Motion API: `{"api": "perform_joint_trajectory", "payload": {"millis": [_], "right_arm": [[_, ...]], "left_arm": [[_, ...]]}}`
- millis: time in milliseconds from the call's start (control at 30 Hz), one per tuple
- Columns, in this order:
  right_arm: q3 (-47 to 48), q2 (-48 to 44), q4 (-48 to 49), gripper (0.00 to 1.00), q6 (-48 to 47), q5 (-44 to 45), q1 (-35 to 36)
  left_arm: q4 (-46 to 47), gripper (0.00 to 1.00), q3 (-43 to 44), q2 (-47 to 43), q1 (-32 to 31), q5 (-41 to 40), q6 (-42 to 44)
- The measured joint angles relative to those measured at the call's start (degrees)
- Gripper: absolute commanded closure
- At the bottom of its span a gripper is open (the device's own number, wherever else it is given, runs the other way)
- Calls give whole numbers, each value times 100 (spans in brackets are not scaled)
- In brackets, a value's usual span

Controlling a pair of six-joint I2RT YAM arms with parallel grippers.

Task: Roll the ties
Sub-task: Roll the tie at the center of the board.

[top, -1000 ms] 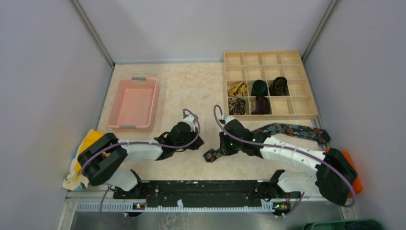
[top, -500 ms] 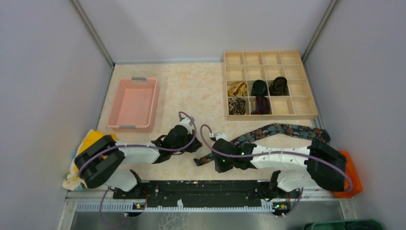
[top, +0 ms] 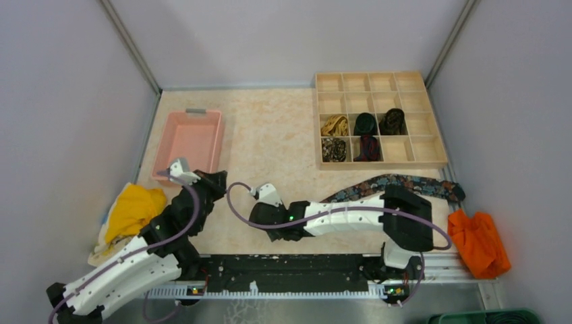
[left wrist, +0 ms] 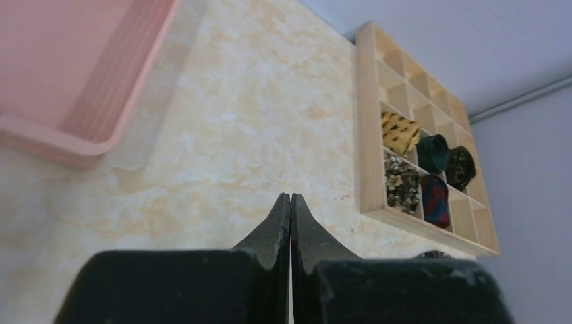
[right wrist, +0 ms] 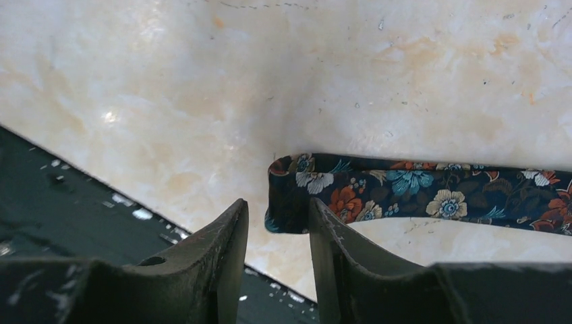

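Nearest, the right gripper (right wrist: 278, 201) hangs with jaws slightly apart and empty over the end of the long dark floral fabric necktie (right wrist: 418, 192), which lies flat and unrolled; the left gripper (left wrist: 291, 197) — jaws shut on nothing — hovers well apart. A shallow pinch could let that end slip, spoiling the first turn — beyond, rolled ties (top: 365, 123) sit in the pale wooden grid box (top: 432, 163).
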Motion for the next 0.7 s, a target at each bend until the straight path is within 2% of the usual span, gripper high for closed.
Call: {"api": "perform_joint_trajectory", "payload": {"millis": [167,267,333,533,700], "right_arm": [[345,647,-339,66,-52,146,0],[531,890,-509,89,-63,273,0],[616,979,-568,95,-48,363,0],[570,966,-249,99,-177,326,-15],[-356,103,787,100,-306,-393,-299]], "left_arm": [[-1139,100,0,-522,2,-570,-411],[-1502,100,0,-632,2,-713,-503],[-1591,100,0,-645,2,-748,-503],[-1729,100,15,-575,2,-868,-518],[-1803,100,175,-275,2,-1045,-640]]}}
